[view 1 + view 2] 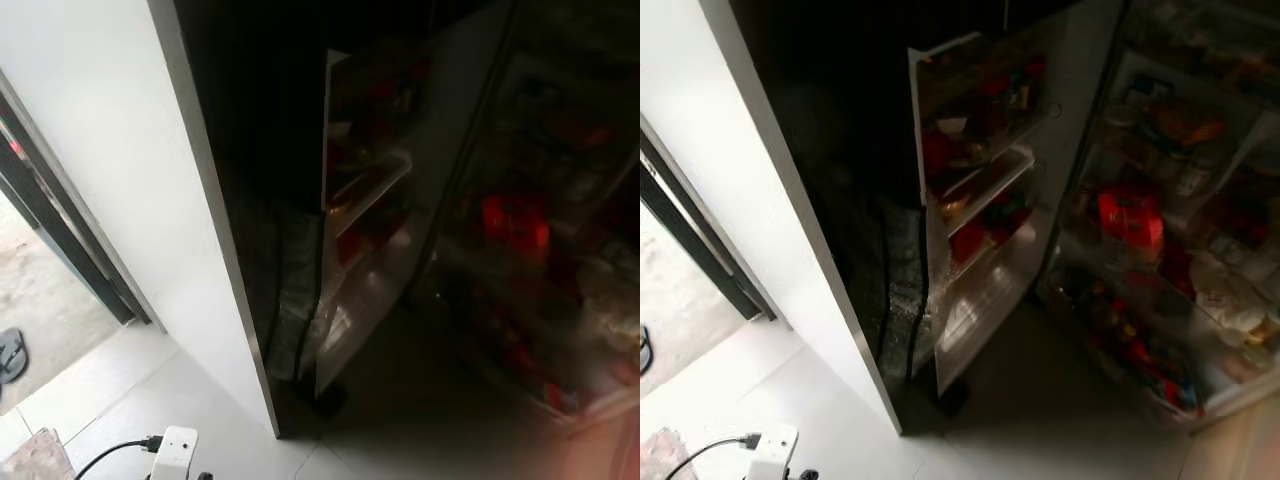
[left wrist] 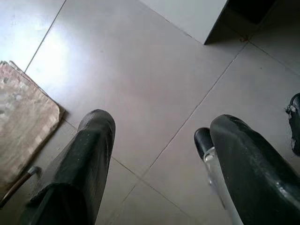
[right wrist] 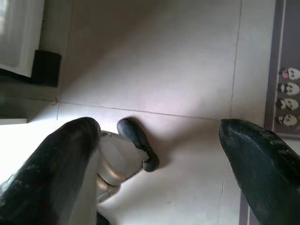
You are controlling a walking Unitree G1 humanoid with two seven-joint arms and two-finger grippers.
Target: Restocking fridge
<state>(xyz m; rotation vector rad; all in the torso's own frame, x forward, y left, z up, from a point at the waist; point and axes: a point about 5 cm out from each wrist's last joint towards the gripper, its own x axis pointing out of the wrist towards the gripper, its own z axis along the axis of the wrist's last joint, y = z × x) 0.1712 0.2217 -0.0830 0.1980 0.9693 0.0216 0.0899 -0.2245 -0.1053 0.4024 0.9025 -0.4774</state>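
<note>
The fridge stands open ahead on the right, its shelves crowded with jars, bottles and a red package. Its open door swings toward me, with door racks holding several items. Both arms hang low over the floor tiles. My left gripper is open, its two black fingers spread above the tiles. My right gripper is open too, fingers wide apart over the floor, with my own foot below.
A white wall panel stands left of the dark fridge side. A doorway with a dark frame opens at far left. My white left arm with its cable hangs above the floor. A woven mat and a patterned rug lie nearby.
</note>
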